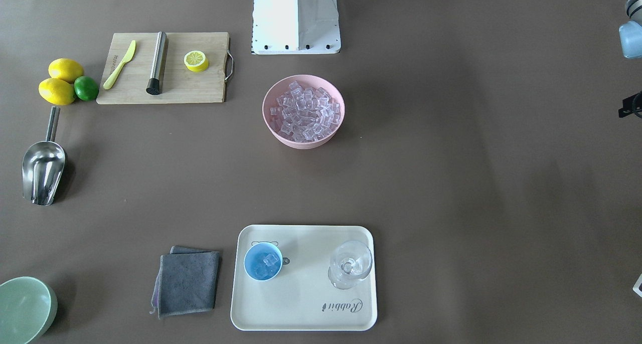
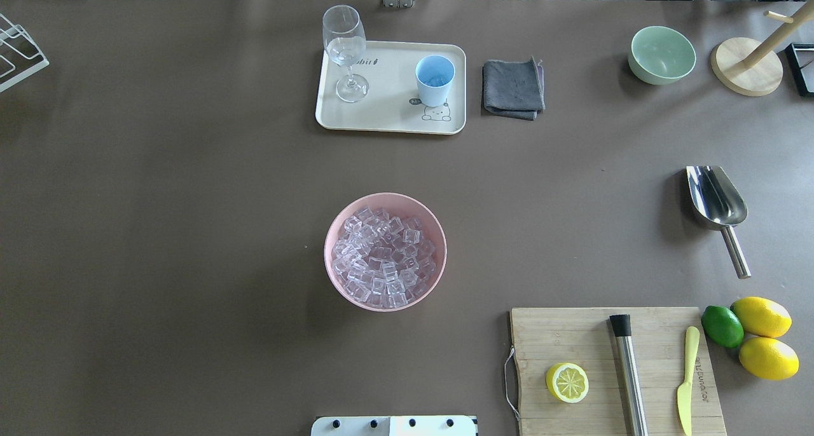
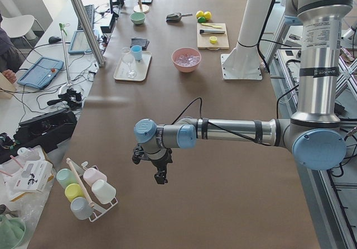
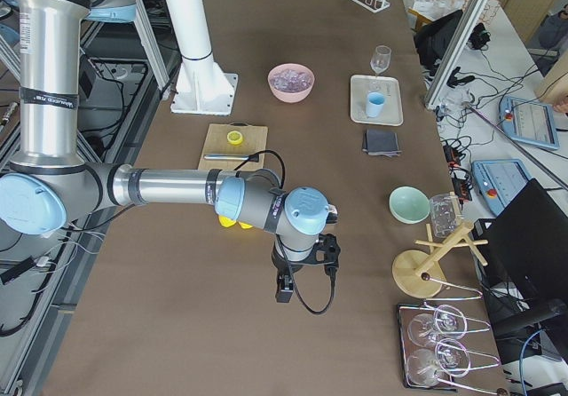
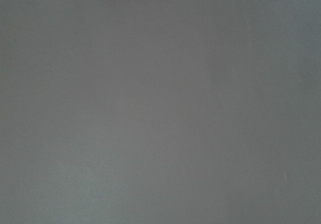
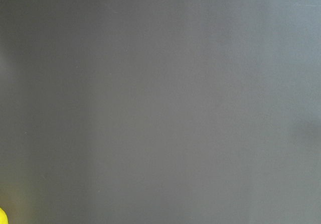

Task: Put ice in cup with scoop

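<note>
Brown matting covers the long worktop (image 2: 191, 232). A pink bowl (image 2: 385, 196) stands at its middle, in front of the robot's base, heaped with clear ice (image 2: 383, 258) cubes. On the far side from the robot lies a cream tray (image 2: 388, 115). It carries the light-blue cup (image 2: 435, 83) on its right part and an upright stemmed wine glass (image 2: 345, 48) on its left. The front-facing view looks down into the cup, where a few cubes lie at the bottom. A folded grey cloth (image 2: 512, 88) lies just beside the tray on the right, and a pale-green bowl (image 2: 661, 54) stands further right.

The steel scoop (image 2: 715, 197) lies on the worktop on the robot's right, well apart from both cup and pink bowl. Nothing grips it. Its trough points away from the robot and its rod handle points back toward two lemons (image 2: 761, 316) and a lime (image 2: 722, 326). Beside that fruit, a wooden cutting board (image 2: 572, 340) holds a lemon half (image 2: 566, 382), a steel cylinder with a black end (image 2: 628, 379) and a yellow-green plastic knife (image 2: 686, 379).

The left hand (image 3: 160, 177) hangs fingers-down over the worktop's left end. The right hand (image 4: 284, 291) hangs likewise over the right end. Only the side views show them, and both are open. Both wrist cameras see bare matting, and the right one also catches a yellow sliver in its lower left corner.
</note>
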Available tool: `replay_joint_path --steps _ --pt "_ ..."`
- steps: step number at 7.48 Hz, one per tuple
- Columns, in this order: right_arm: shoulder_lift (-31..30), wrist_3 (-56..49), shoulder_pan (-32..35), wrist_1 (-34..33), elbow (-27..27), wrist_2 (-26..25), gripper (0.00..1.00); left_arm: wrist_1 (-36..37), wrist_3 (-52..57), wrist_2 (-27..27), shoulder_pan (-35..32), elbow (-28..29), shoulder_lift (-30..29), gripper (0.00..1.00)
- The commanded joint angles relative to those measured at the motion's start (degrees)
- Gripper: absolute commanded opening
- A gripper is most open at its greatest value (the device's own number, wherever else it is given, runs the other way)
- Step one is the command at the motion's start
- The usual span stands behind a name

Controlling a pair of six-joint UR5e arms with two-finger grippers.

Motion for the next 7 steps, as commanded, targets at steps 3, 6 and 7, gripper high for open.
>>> replay_joint_path --steps 3,6,7 --pt "-0.2 -0.2 0.0 -0.1 1.4 1.7 1.00 0.2 -0.4 -0.2 0.0 0.4 0.1 0.98" --pt "-0.2 -0.3 0.0 -0.1 1.3 1.8 1.00 0.1 -0.4 -0.6 0.4 -0.2 -1.8 0.98" --pt "-0.2 -0.2 -0.1 -0.1 1.7 1.8 1.00 0.0 -0.4 -1.3 0.4 -0.4 -1.7 0.98"
